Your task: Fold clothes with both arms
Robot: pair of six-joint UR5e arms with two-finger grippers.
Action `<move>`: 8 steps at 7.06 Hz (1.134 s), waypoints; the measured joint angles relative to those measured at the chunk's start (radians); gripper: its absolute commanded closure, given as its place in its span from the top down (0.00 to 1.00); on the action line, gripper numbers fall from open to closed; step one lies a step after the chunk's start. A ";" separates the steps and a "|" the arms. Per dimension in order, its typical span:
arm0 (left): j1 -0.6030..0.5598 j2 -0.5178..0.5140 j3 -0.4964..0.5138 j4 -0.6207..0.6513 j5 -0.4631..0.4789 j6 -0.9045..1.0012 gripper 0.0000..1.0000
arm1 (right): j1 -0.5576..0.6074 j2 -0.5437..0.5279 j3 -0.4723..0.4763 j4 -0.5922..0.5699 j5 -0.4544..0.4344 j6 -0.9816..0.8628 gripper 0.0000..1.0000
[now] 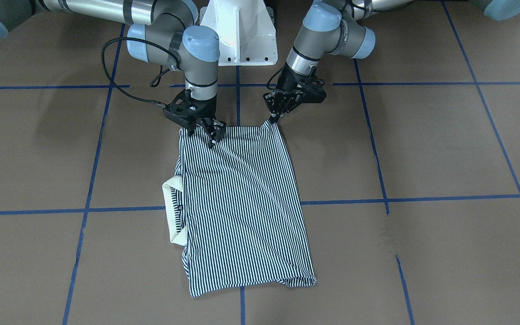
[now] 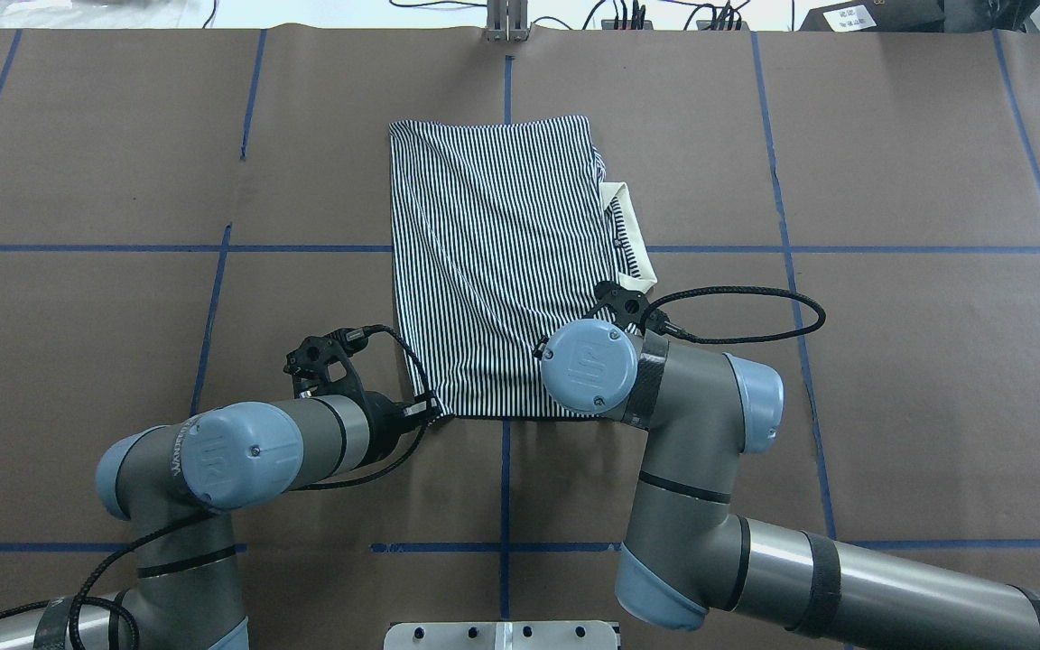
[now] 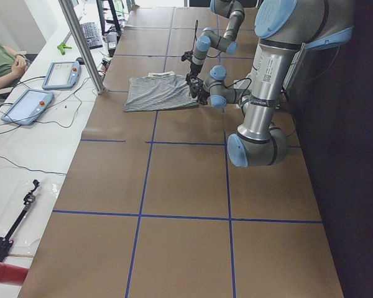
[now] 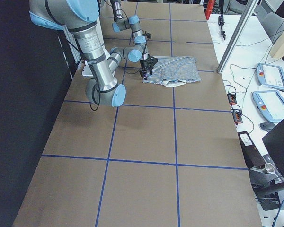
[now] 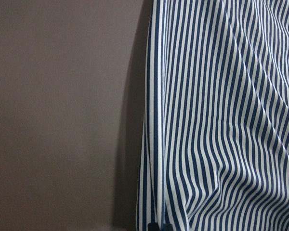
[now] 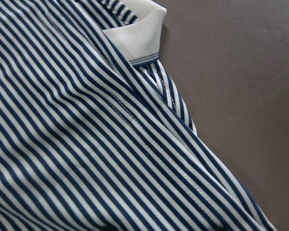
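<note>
The striped polo shirt [image 1: 242, 203] lies folded into a long rectangle on the brown table, also shown from overhead [image 2: 493, 262]. Its cream collar [image 1: 172, 210] sticks out on my right side [image 2: 633, 226]. My left gripper [image 1: 272, 119] is shut on the shirt's near corner [image 2: 430, 413]; its fingertips pinch the fabric edge in the left wrist view [image 5: 156, 226]. My right gripper [image 1: 211, 137] is still open over the near edge by the other corner, hidden under its wrist from overhead. The right wrist view shows stripes [image 6: 86, 144] and collar [image 6: 139, 41]. The near edge is slightly raised and creased.
The white pedestal [image 1: 239, 31] stands just behind both grippers. Blue tape lines [image 2: 506, 248] cross the table. A metal post [image 2: 506, 23] is at the far edge. A side bench holds tablets [image 3: 28, 105] near a seated person [image 3: 0, 62].
</note>
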 measured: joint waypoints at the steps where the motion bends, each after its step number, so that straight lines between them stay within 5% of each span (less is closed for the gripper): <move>1: 0.000 0.000 0.000 0.000 0.000 0.000 0.00 | 0.000 0.002 0.000 -0.001 0.000 0.002 0.00; 6: 0.000 0.002 -0.011 0.001 -0.003 0.002 0.00 | 0.002 0.007 0.015 0.000 -0.006 0.006 0.00; 8: -0.007 0.013 -0.113 0.076 -0.043 0.040 0.00 | 0.004 0.005 0.082 -0.005 -0.006 0.007 0.00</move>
